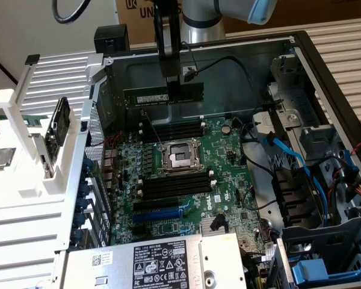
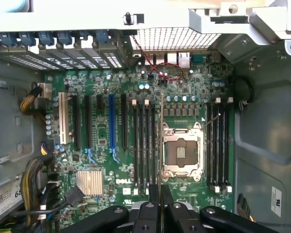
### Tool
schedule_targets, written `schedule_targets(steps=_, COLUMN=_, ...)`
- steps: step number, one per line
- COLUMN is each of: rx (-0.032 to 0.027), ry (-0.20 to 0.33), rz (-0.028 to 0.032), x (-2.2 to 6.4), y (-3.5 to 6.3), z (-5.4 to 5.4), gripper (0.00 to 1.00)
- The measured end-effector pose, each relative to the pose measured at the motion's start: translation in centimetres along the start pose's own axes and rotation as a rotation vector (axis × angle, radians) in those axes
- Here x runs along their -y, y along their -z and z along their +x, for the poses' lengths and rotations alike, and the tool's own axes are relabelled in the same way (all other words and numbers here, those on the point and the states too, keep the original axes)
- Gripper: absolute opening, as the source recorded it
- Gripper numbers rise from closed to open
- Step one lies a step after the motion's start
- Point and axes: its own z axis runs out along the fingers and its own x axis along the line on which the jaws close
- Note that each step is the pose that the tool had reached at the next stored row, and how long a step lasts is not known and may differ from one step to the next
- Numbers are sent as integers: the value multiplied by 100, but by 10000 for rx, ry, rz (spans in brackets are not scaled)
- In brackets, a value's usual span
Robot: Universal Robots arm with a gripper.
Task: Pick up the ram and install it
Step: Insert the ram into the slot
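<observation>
The ram (image 1: 143, 97) is a long dark green stick with a white label. It hangs level in the air inside the open computer case, with my gripper (image 1: 173, 96) shut on its middle from above. It hovers well above the gap between the processor socket and the nearer bank of black memory slots (image 1: 171, 128) on the motherboard (image 1: 228, 180). In the wrist view my gripper (image 2: 160, 196) looks down on the board, its two dark fingers (image 2: 154, 199) pressed close together. Below it lie the memory slots (image 2: 144, 145) beside the processor socket (image 2: 182, 150).
The silver processor socket (image 1: 180, 158) sits between two banks of memory slots, with the nearer bank (image 1: 174, 183) in front. A blue expansion slot (image 1: 159, 214), the power supply (image 1: 162, 262), blue cables (image 1: 289, 150) and a drive cage (image 1: 325, 180) crowd the case. A white parts rack (image 1: 36, 156) stands at the exterior view's left.
</observation>
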Motion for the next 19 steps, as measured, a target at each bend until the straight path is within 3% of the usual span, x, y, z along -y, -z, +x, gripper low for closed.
schedule_targets(steps=7, rx=32, ry=-10, rz=-1, x=-1, y=-57, z=49, gripper=13)
schedule_targets(steps=8, rx=41, ry=-19, rz=-3, x=-2, y=-102, z=67, gripper=13)
schedule_targets(steps=16, rx=58, ry=-19, rz=-6, x=-6, y=-119, z=84, gripper=13)
schedule_targets(steps=19, rx=119, ry=-23, rz=-7, x=-7, y=-149, z=115, gripper=13)
